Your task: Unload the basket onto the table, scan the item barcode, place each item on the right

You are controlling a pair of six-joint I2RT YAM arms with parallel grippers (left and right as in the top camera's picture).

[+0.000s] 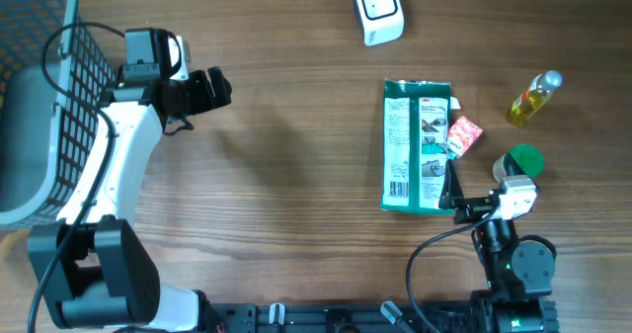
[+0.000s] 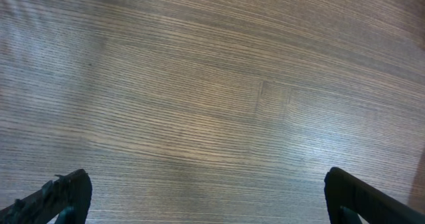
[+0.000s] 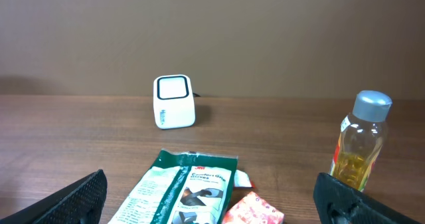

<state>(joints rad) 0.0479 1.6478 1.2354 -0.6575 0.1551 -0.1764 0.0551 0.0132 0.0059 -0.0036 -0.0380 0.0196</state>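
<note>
A wood-grain table (image 1: 296,175) carries everything. A grey mesh basket (image 1: 39,96) sits to the left of the left claw (image 1: 218,88), which hangs spread wide over bare wood, holding nothing. The green packet (image 1: 416,145) lies flat just ahead of the right claw (image 3: 209,191), a little to its left; that claw's fingers are fully parted and empty. The white barcode scanner (image 1: 378,10) stands well beyond, past the packet. An oil bottle (image 1: 534,98) stands ahead to its right. A small red packet (image 1: 463,133) lies against the green one.
</note>
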